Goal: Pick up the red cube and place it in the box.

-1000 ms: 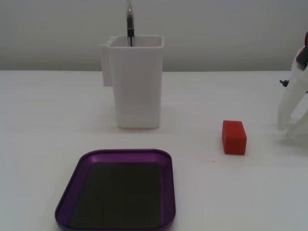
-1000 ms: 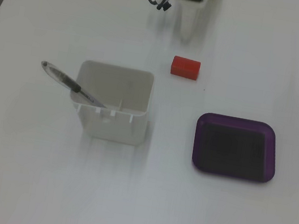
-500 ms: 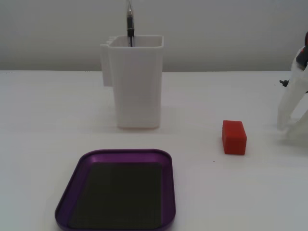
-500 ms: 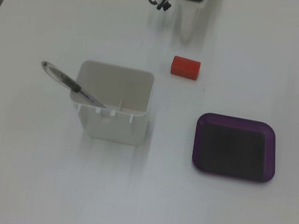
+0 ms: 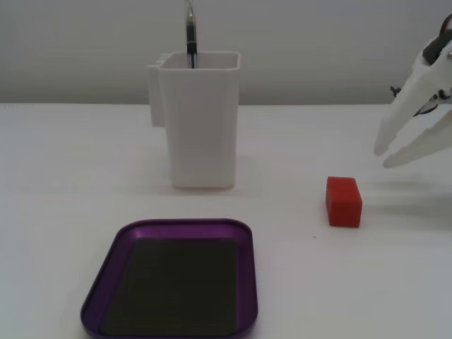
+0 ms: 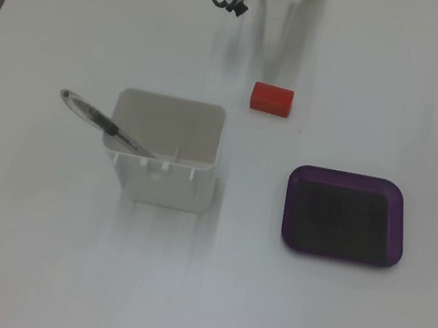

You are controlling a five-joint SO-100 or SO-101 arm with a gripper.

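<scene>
Table: white surface (image 5: 63, 162) fills the lower two thirds of a fixed view and all of the other one; pale wall behind it in the first.
Container: tall white plastic tub (image 5: 203, 127), upper middle of a fixed view, standing upright; in the other fixed view it sits left of centre (image 6: 167, 182), open top showing.
Tray: the box (image 5: 169, 227), purple rim with a dark flat inside, lower left-centre of a fixed view, in front of the tub and apart from it; in the other fixed view it lies right of centre (image 6: 351, 179). Nothing lies in it.
Arm: white gripper (image 5: 390, 157) enters from the right edge of a fixed view, upper right, its two fingers (image 5: 406, 106) pointing down and left with a clear gap between the tips, holding nothing. In the other fixed view it comes down from the top edge, centre; the tips blur into the white table there.
Block: the red cube (image 5: 344, 201) rests on the table at middle right of a fixed view, below and left of the fingertips, not touching them; in the other fixed view it lies upper centre (image 6: 272, 99), just below the arm, well apart from the tray.
Pen: dark pen (image 5: 190, 35) stands in the tub, leaning out to the left in the other fixed view (image 6: 96, 119).
</scene>
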